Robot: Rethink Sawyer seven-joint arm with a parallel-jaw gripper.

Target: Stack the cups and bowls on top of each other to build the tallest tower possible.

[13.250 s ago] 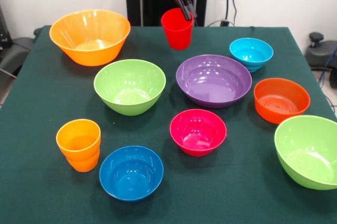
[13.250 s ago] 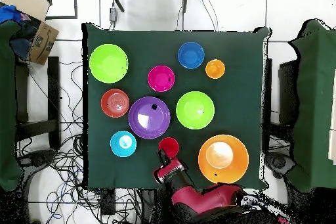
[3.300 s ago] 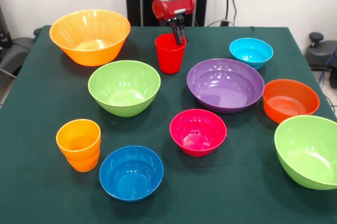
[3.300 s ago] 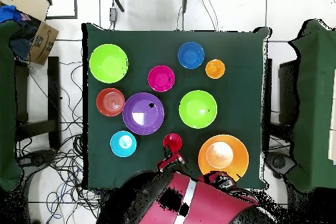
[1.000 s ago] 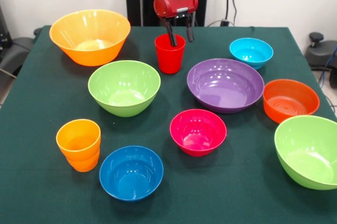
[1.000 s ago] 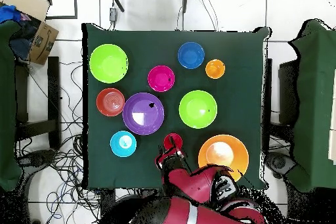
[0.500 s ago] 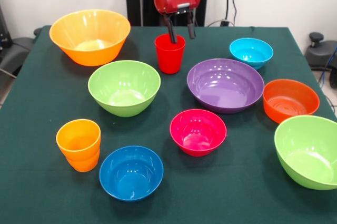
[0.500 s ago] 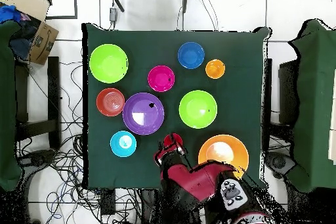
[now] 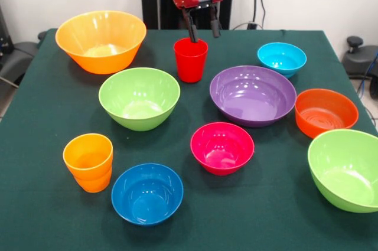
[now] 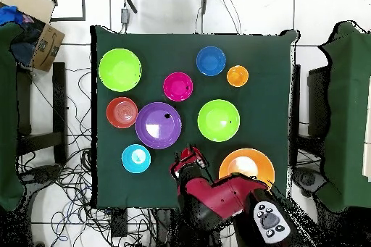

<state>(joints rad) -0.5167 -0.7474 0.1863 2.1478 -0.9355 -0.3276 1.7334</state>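
- Plastic throughout: every cup and bowl is glossy, smooth-walled, thin-rimmed; on my reading light, stiff and slippery, not fragile.
- Red cup (image 9: 190, 59) stands upright and free on the green cloth table (image 9: 47, 204), toward the robot's side, between the large yellow-orange bowl (image 9: 101, 41) and the purple bowl (image 9: 253, 92). Tapered tumbler, no handle. Likely the tower's base; nothing sits on it yet.
- Gripper (image 9: 201, 32) hangs just above the red cup's rim, fingers spread, holding nothing. One fingertip sits over the cup's mouth, the other clear of it on the side nearer the light blue bowl (image 9: 282, 59).
- Overhead view: arm covers most of the red cup; only the gripper (image 10: 190, 158) shows, beside the large bowl's rim.
- Orange cups (image 9: 88, 162) look to be two nested, at the table's near edge beside the dark blue bowl (image 9: 147, 193). Best grip probably a pinch over the rim wall, one finger inside, one outside; smooth walls may slide under a loose pinch.
- Bowls: near lime green bowl (image 9: 139, 97), second lime green bowl (image 9: 345, 169), pink bowl (image 9: 222, 147), orange bowl (image 9: 316, 111). All mouth up, all apart except the orange bowl, which touches the purple bowl. Curved sides give no flat hold; the rim is the only sensible hold.
- Judgement: wide bowls on a narrow cup will balance poorly; light weight means a nudge topples them.
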